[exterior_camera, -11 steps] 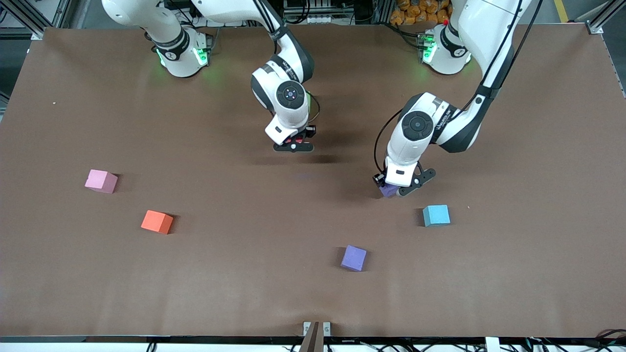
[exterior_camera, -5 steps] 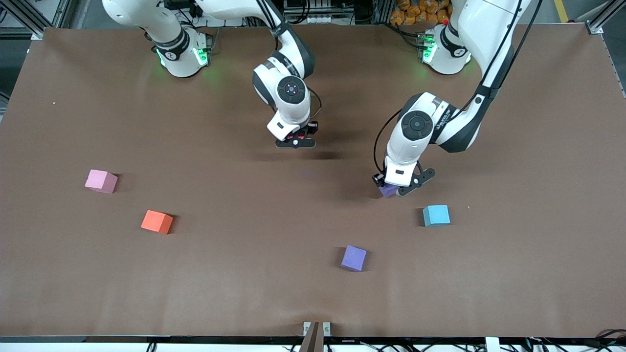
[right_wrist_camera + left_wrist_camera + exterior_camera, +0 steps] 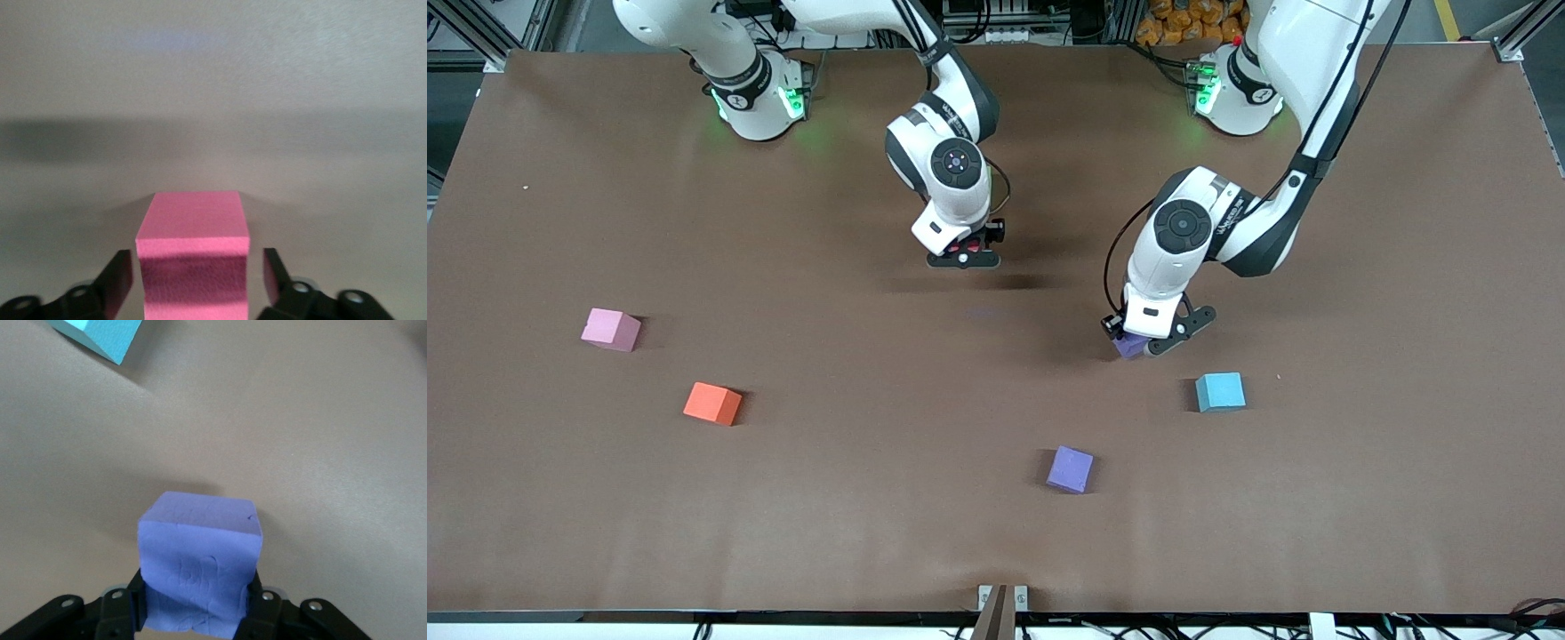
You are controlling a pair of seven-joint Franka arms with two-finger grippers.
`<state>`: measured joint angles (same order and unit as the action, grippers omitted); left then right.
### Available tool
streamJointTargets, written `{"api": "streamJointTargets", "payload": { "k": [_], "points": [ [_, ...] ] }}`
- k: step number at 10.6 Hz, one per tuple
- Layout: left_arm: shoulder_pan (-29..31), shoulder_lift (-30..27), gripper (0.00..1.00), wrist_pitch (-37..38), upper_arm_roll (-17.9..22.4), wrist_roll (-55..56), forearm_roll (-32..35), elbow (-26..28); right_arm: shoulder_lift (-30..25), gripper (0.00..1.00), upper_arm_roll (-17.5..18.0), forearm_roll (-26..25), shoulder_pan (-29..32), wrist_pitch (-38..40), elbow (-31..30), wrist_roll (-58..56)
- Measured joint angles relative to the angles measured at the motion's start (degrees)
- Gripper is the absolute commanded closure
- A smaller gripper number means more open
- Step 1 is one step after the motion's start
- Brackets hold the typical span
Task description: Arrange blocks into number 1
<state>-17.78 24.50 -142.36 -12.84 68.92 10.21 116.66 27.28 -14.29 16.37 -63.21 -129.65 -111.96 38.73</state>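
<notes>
- A purple block point(image 3: 199, 568) is clamped between the two black fingers point(image 3: 257, 613) of the left gripper point(image 3: 197, 613); its pressed sides are dented
- The brown table point(image 3: 320, 440) is seen below it
- A corner of a cyan block point(image 3: 100, 337) is seen on the table, apart from the purple block

The tabletop point(image 3: 871, 533) was plain brown. The blocks were light pink point(image 3: 610, 329), orange point(image 3: 712, 404), cyan point(image 3: 1219, 391), purple point(image 3: 1070, 468), another purple point(image 3: 200, 567), and hot pink point(image 3: 192, 260).
</notes>
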Motion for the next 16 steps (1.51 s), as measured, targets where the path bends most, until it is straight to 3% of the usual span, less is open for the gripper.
{"api": "streamJointTargets", "payload": {
  "k": [2, 4, 6, 7, 8, 10, 12, 14, 16],
  "points": [
    [-1.34, 0.02, 1.00, -0.03, -0.16, -1.89, 0.11, -1.41, -4.95, 0.00, -5.30, -1.16, 0.09, 6.55, 0.56, -3.58],
    [-5.16, 0.60, 1.00, 1.86, -0.31, -4.70, 0.18, -5.41, -10.31, 0.00, -14.26, -1.71, 0.41, 12.83, 1.36, -8.18],
    [-10.42, 4.40, 1.00, 10.93, -0.34, -7.22, 0.19, -15.41, -11.63, 0.00, -23.72, -2.39, 0.93, 14.47, 2.08, -14.16],
    [-12.61, 7.76, 1.00, 15.39, -0.37, -7.58, 0.19, -21.98, -11.48, 0.00, -27.18, -3.00, 2.40, 14.34, 2.18, -18.86],
    [-15.16, 11.59, 1.00, 18.23, -0.34, -7.87, 0.19, -27.76, -10.98, 0.00, -28.40, -3.13, 6.18, 14.05, 2.65, -22.80],
    [-19.60, 17.43, 1.00, 19.22, -0.21, -7.87, 0.19, -33.35, -8.38, 0.00, -28.60, -3.14, 15.35, 13.49, 4.87, -28.92],
    [-22.41, 20.80, 1.00, 19.26, -0.16, -7.88, 0.19, -35.34, -3.58, 0.00, -28.22, -3.07, 21.45, 11.09, 7.35, -33.41],
    [-24.46, 22.07, 1.00, 19.39, -0.12, -7.72, 0.19, -35.92, 2.23, 0.00, -23.83, -1.06, 28.07, 6.93, 9.49, -37.18],
    [-25.32, 22.39, 1.00, 19.45, -0.10, -7.19, 0.19, -36.13, 8.03, 0.00, -16.37, 1.85, 37.37, 5.25, 13.26, -41.49]
  ]
}}
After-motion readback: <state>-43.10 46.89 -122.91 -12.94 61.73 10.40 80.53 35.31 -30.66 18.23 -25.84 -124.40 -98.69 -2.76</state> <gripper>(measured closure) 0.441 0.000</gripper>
